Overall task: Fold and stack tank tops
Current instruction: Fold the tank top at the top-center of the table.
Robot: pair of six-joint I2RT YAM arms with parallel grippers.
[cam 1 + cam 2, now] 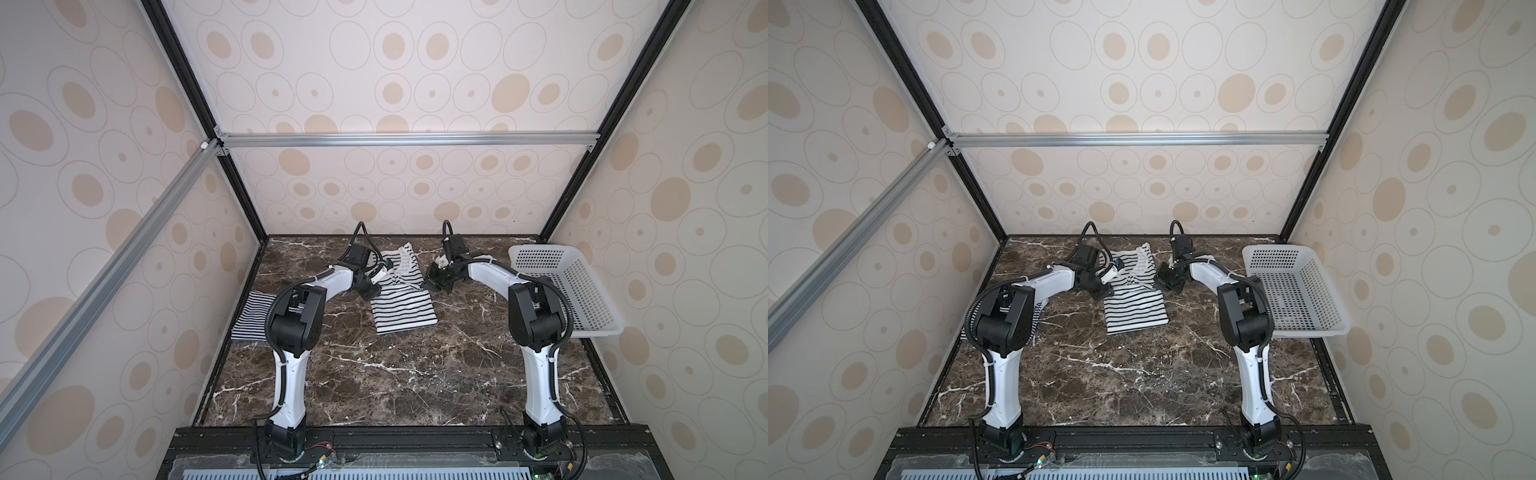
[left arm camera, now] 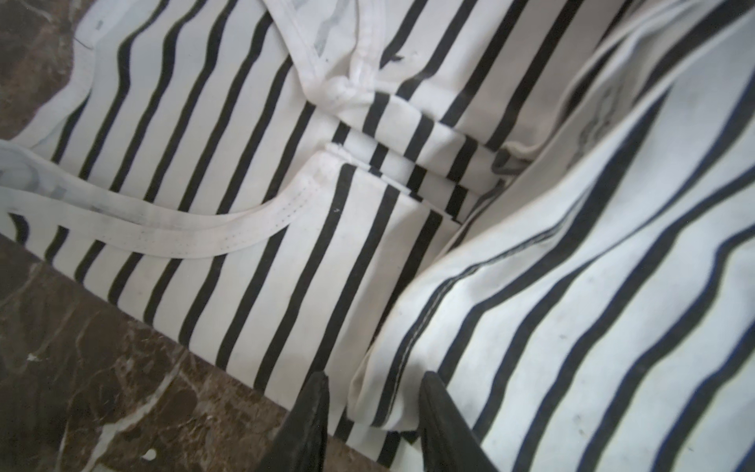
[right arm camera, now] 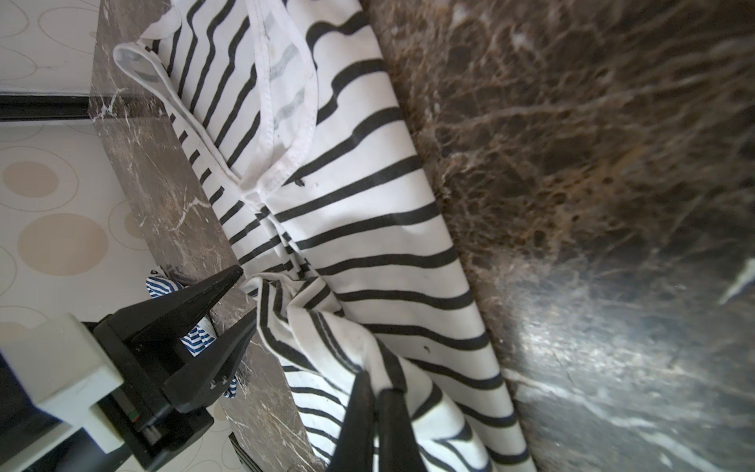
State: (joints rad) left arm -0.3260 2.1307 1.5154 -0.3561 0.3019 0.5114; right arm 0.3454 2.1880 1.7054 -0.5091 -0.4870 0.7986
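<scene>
marble tabletop [image 1: 395, 374]: right gripper [image 3: 375, 384] pinches wide-striped tank top [image 1: 401, 311].

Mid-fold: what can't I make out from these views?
- Fine-striped tank top: the left arm's elbow covers much of it in both top views; its fold state is unclear.
- Left gripper: fingers cut off by the left wrist view's edge; whether they pinch cloth is unclear.
- Right gripper: in the right wrist view, bunched cloth hides how many layers of the wide-striped tank top it pinches.
</scene>
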